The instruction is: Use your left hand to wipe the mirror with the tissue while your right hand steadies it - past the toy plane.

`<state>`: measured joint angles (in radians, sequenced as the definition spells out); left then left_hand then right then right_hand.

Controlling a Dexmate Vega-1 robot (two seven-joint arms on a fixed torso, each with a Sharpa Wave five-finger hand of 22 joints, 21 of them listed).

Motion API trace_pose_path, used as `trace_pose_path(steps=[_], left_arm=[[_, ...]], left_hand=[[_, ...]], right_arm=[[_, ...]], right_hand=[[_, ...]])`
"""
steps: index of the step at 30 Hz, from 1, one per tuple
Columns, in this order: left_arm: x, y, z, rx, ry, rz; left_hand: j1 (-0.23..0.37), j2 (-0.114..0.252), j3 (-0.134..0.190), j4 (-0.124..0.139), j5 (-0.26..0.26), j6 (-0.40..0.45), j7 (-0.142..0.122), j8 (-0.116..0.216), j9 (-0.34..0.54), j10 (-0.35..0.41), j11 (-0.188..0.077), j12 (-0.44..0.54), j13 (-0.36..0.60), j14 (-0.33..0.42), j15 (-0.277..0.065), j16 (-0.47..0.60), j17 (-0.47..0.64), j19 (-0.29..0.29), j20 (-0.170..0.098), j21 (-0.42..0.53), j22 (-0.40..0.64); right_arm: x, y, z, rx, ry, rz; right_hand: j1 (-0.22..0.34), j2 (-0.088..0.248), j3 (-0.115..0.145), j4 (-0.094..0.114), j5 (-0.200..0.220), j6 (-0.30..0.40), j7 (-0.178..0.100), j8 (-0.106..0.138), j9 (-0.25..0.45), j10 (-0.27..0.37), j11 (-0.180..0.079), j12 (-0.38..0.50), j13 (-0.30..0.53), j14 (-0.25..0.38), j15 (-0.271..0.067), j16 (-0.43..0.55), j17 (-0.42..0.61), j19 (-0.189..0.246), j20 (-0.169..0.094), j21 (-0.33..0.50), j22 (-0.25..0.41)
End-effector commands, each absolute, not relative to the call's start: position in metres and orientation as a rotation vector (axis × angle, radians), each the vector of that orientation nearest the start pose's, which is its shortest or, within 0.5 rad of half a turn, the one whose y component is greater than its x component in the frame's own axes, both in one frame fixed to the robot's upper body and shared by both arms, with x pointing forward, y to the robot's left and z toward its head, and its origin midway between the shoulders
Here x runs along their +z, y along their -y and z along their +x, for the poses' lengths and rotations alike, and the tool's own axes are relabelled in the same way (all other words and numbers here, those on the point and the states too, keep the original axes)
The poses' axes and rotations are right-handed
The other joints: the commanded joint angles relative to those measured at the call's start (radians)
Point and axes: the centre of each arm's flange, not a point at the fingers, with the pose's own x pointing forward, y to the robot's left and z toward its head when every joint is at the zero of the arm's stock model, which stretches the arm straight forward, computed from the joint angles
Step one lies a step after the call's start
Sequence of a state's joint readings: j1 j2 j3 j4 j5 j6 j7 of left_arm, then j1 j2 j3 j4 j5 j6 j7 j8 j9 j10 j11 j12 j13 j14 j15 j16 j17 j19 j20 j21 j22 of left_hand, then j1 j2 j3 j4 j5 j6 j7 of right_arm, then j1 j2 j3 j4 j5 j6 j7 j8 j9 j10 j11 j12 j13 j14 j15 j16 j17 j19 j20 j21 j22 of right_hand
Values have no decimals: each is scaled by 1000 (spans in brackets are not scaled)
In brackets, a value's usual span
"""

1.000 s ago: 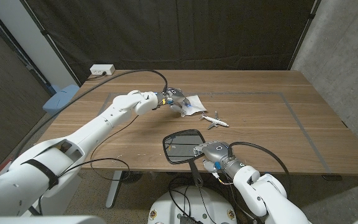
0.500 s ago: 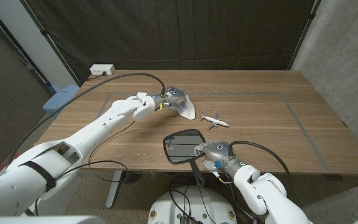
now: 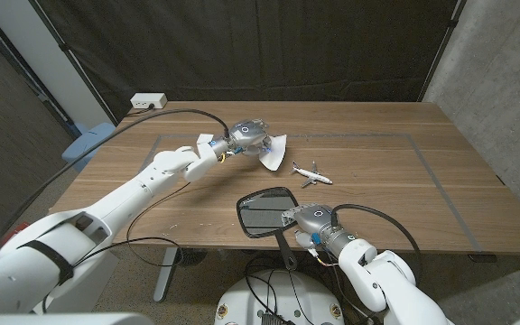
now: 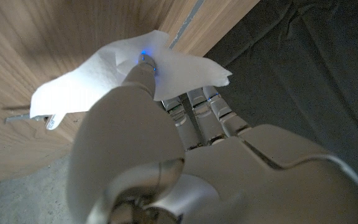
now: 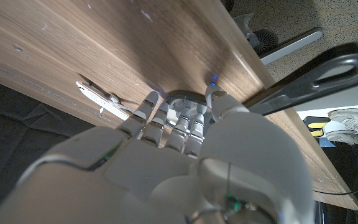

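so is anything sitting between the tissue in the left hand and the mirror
Only the toy plane is near that route, slightly to the right of a straight line from the tissue in the left hand down to the mirror. Otherwise bare table lies between.

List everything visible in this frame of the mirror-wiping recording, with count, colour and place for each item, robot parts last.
tissue: one, white, held up by the left hand, left of the toy plane
toy plane: one, white, on the table between tissue and mirror
mirror: one, black frame and handle, at the near table edge, handle overhanging it
power strip: one, white, at the far left corner of the table
table: one, brown wood, with dark tape lines
left hand: one, grey, raised, gripping the tissue
right hand: one, grey, on the mirror's right edge by the handle
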<state>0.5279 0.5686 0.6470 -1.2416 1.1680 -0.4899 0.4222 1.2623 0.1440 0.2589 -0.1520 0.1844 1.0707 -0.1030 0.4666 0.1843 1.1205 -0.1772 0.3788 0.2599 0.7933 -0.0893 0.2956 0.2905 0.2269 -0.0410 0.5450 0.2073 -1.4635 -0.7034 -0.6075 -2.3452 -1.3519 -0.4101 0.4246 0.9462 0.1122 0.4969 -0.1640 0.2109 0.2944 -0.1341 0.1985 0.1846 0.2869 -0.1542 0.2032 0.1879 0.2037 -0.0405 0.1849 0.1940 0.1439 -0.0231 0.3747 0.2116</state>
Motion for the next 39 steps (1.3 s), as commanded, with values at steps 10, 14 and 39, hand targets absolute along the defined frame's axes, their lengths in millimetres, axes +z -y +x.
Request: trace_pose_path(steps=[10,14,39], left_arm=[[41,-165,600,-406,1157,1539],[41,-162,594,-503,1106,1518],[42,-146,563,-791,994,1618]], left_hand=[[11,-6,15,5,-3,16,2,4,2,30,-20,11,16,0,-152,-19,5,-6,-18,11,3],[12,-8,17,6,-4,17,1,3,2,28,-20,12,18,-4,-151,-24,6,-8,-16,12,3],[15,-19,20,11,-5,32,-11,1,1,19,-19,13,33,-24,-153,-40,26,-32,-3,12,2]], right_arm=[[-172,105,411,203,407,-1812],[-173,105,414,186,389,-1830],[-170,120,439,104,267,-1876]], right_hand=[[-5,-6,14,1,-2,1,2,5,3,4,1,6,6,-4,-19,1,2,-5,3,7,6],[-8,-7,14,2,-2,0,4,5,3,2,3,6,6,-7,-17,1,3,-8,3,7,6],[-37,1,19,18,-4,-2,12,4,3,1,16,6,6,-33,3,-2,6,-37,13,4,9]])
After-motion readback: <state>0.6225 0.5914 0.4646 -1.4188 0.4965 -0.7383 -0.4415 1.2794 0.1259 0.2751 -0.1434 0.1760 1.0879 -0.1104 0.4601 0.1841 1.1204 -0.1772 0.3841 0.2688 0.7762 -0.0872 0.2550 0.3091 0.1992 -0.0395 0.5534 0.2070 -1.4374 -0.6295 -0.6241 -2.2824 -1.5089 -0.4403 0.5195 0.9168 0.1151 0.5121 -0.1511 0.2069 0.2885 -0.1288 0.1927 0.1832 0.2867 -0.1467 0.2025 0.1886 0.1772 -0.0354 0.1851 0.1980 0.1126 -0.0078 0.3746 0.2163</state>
